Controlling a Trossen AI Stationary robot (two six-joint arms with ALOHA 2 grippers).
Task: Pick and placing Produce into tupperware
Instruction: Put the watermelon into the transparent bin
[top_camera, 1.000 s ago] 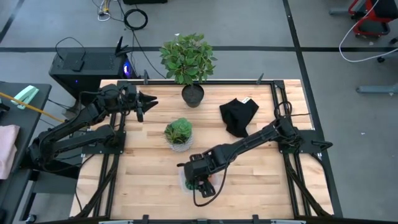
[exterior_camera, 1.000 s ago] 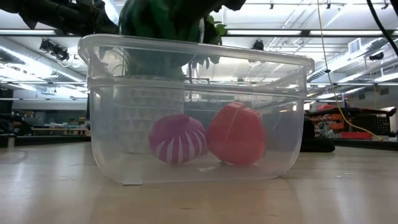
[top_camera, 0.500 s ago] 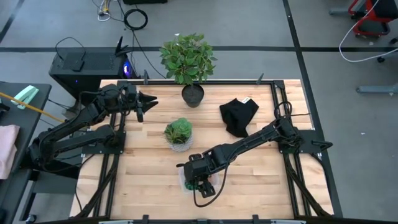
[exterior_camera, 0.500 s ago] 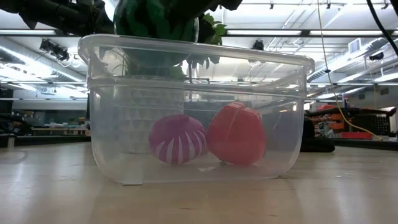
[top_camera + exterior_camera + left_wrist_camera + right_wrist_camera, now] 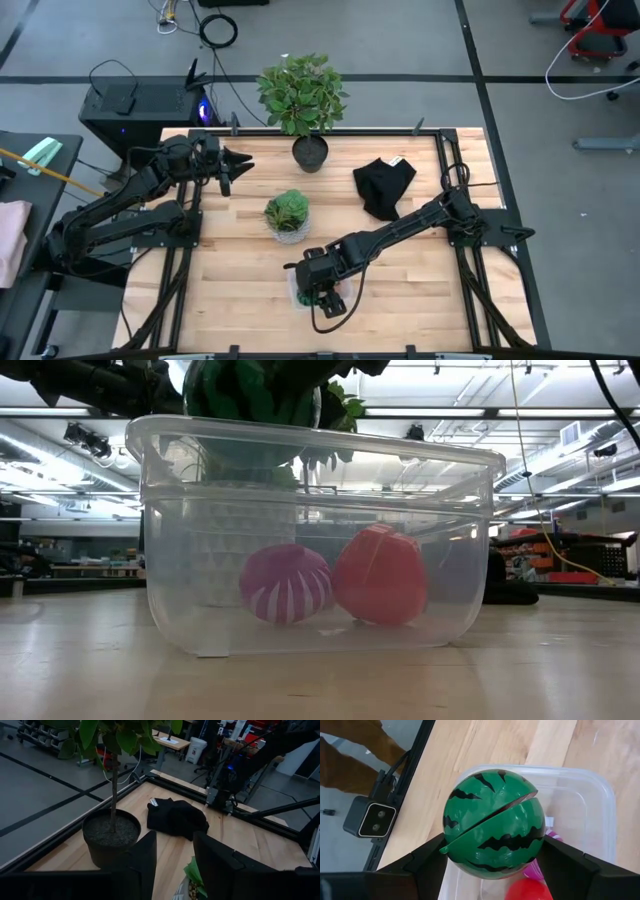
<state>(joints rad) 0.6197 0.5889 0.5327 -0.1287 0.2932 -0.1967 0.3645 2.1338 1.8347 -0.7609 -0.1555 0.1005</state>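
green striped ball (image 5: 492,822) clamped in right end effector (image 5: 492,865) over tupperware (image 5: 590,815); low view shows purple piece (image 5: 285,583) inside

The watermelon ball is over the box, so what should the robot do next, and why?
Probably lower it slightly, then let go. The right gripper holds the toy watermelon just above the clear tub, where a purple striped ball and red piece already sit.
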